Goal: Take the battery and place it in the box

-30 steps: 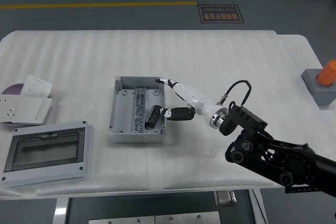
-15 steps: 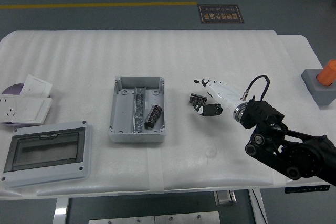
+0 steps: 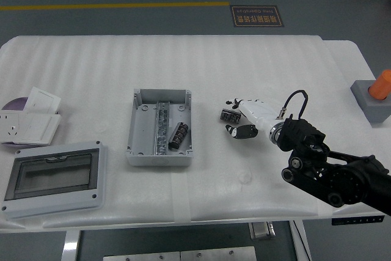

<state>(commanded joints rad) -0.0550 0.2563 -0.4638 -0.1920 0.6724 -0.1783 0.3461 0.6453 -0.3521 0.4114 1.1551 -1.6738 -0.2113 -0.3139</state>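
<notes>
A dark cylindrical battery (image 3: 178, 135) lies inside the open grey box (image 3: 139, 151), right of its metal rail. My right hand (image 3: 237, 117), white with black fingertips, hovers over the table to the right of the box. Its fingers are relaxed and hold nothing. A small black part (image 3: 229, 115) lies on the table just under its fingertips. The left arm is out of view.
The grey box lid with a clear window (image 3: 54, 177) lies at the front left. White socket plates and a purple disc (image 3: 27, 120) sit at the left edge. A grey block with an orange button (image 3: 376, 95) stands at the far right.
My right hand drew back to the right out of the box and now hovers beside it.
</notes>
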